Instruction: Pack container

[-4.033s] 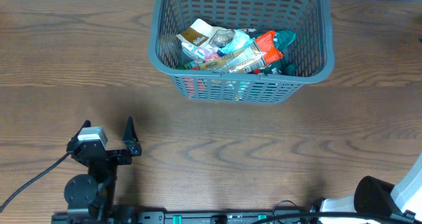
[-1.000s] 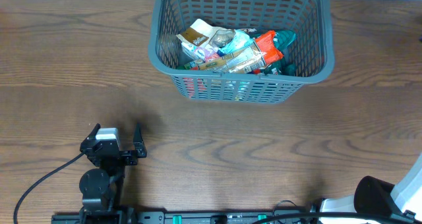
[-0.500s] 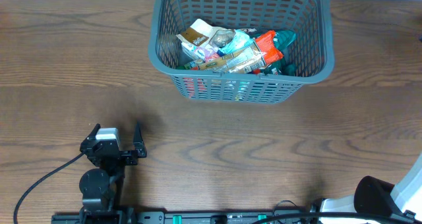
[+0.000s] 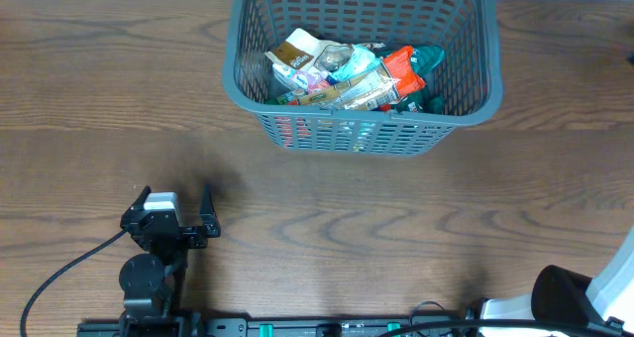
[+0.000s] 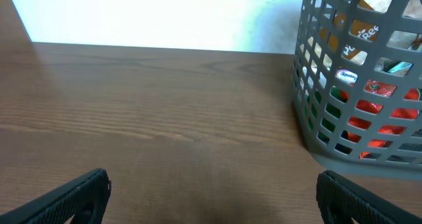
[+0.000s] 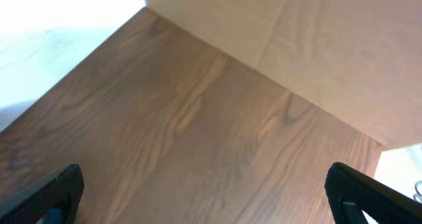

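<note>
One container (image 4: 362,134), perhaps six snack packets (image 4: 347,76).

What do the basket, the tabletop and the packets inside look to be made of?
The container looks like moulded grey plastic with a matte finish, judging by its even slotted lattice and rounded rim. The table is dark wood or a wood-look laminate with low sheen. Grain lines run across it, but which of the two it is cannot be told. The snack packets are probably printed glossy film or foil, as they are crumpled and catch light.
</note>
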